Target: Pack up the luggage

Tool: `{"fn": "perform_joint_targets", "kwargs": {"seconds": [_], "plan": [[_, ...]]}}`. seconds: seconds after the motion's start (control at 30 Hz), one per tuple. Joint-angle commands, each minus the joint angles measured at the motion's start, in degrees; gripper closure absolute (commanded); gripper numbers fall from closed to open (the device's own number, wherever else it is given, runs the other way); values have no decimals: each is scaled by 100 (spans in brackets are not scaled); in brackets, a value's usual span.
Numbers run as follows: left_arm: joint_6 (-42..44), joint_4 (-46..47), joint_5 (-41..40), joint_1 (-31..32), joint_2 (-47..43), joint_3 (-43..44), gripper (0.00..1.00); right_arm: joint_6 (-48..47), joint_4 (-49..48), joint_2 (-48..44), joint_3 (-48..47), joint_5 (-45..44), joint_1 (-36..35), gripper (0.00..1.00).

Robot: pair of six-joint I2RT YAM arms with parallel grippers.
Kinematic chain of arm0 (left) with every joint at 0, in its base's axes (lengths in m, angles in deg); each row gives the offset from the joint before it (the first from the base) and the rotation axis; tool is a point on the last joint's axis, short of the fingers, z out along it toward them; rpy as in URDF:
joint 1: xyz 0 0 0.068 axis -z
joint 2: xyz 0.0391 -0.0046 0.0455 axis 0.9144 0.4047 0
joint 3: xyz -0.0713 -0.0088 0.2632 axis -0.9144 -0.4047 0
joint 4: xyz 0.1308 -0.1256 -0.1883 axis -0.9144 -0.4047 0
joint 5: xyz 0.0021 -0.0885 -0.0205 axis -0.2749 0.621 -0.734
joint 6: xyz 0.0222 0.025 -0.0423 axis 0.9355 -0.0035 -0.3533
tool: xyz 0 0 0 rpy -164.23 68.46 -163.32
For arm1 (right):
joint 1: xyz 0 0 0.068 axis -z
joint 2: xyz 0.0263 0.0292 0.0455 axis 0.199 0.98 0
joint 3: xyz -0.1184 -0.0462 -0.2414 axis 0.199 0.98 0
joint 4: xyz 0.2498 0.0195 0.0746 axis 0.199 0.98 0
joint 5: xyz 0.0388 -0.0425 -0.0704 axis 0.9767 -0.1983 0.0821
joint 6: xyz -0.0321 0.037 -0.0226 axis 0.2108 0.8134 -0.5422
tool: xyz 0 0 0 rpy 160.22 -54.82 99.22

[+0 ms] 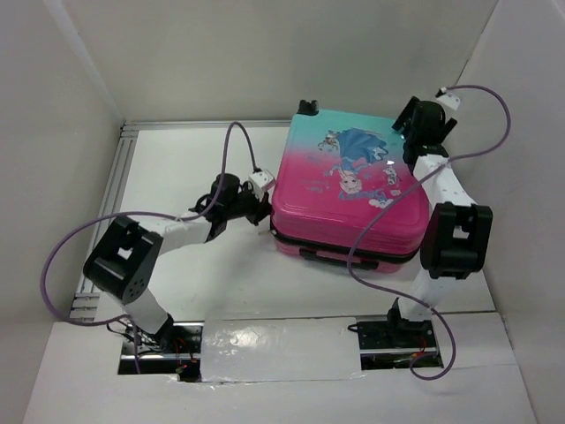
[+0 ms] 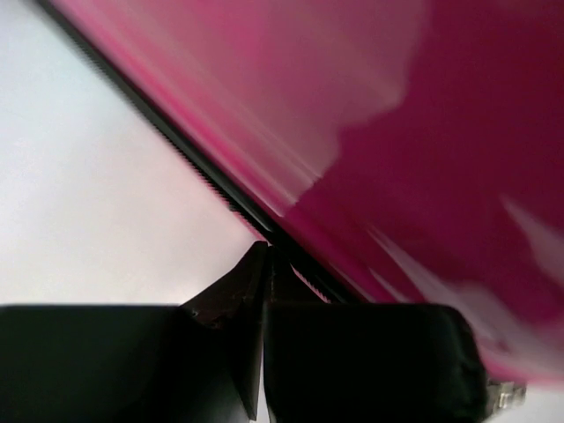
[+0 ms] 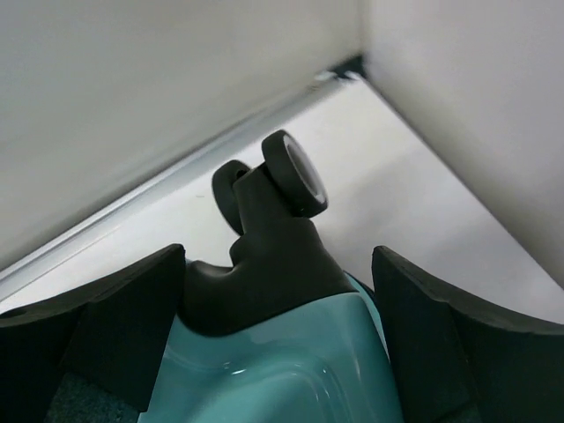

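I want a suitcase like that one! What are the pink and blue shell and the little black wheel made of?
The luggage shell looks like hard, glossy plastic: light glints off it, and its smooth, rounded corners look moulded. The wheel and its bracket seem to be hard black plastic with a duller, matte look. The rolling edge might be rubbery, but the pictures cannot settle that.

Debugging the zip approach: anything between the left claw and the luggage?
Nothing visible. The left claw, tips together, sits right at the zipper seam of the luggage.
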Motion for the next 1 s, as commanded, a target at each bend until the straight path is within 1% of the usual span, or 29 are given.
{"fn": "perform_joint_targets", "kwargs": {"seconds": [0.0, 0.1, 0.17, 0.2, 0.27, 0.33, 0.4, 0.47, 0.5, 0.53, 0.57, 0.6, 0.63, 0.67, 0.7, 0.73, 0.77, 0.8, 0.83, 0.87, 0.9, 0.93, 0.97], "plan": [[-320, 408, 889, 780, -613, -512, 88, 420, 1095, 1237, -67, 2671, -1193, 9], [-320, 293, 511, 1079, -1096, -811, 89, 490, 875, 1650, -358, 3260, -1474, 14], [-521, 372, 370, 1264, -1447, -1152, 89, 359, 927, 1914, -788, 3331, -1789, 14], [-600, 546, 274, 1325, -1536, -1259, 89, 289, 928, 1993, -1077, 3471, -1896, 14], [-733, 601, 220, 1483, -1694, -1391, 89, 218, 1137, 2300, -1394, 3656, -2185, 14], [-812, 662, -24, 1685, -1888, -1576, 89, 156, 1218, 2537, -1763, 3867, -2344, 14], [-883, 662, -271, 1747, -2115, -1795, 89, 103, 1218, 2617, -1818, 4034, -2546, 14], [-1031, 662, -612, 1809, -2292, -1927, 90, -185, 1218, 2748, -2098, 4236, -2600, 14], [-1032, 662, -710, 1809, -2388, -2041, 90, -308, 1426, 2811, -2247, 4342, -2678, 15], [-1084, 567, -790, 1809, -2555, -2042, 90, -432, 1611, 2881, -2718, 4395, -2740, 15], [-1085, 487, -851, 1809, -2617, -2042, 89, -763, 1822, 3056, -3028, 4395, -2740, 15], [-1085, 365, -852, 1809, -2618, -2042, 89, -941, 2398, 3144, -3396, 4221, -2819, 15], [-1015, 311, -852, 1809, -2687, -2042, 89, -1064, 2752, 3224, -4253, 3967, -2915, 13], [-1014, 128, -852, 1809, -2688, -1920, 88, -1240, 3426, 3285, -4696, 3408, -2986, 9], [-1014, -196, -1096, 1809, -2688, -1763, 86, -1189, 3841, 3034, -5553, 3063, -2987, 5], [-1014, -199, -1098, 1809, -2688, -1691, 86, -1189, 3933, 3031, -5562, 3059, -2934, 5], [-1067, -495, -1350, 1809, -2688, -1630, 82, -1058, 3933, 2787, -5510, 2807, -2882, 3], [-1067, -593, -1475, 1809, -2758, -1577, 80, -909, 3829, 2141, -5309, 2805, -2794, 1], [-1119, -655, -1563, 1809, -2845, -1576, 78, -612, 3506, 1778, -5020, 2805, -2593, 0], [-1207, -656, -1660, 1809, -2899, -1524, 75, -478, 3329, 1400, -4669, 2883, -2495, 0], [-1269, -708, -1835, 1748, -2951, -1524, 68, -355, 3196, 657, -3969, 2736, -2425, 0], [-1400, -761, -1889, 1695, -2952, -1472, 67, -301, 3117, 319, -3667, 2560, -2424, 0], [-1479, -761, -1950, 1695, -3021, -1471, 65, -301, 3116, 19, -3211, 2123, -2424, 0]]}}
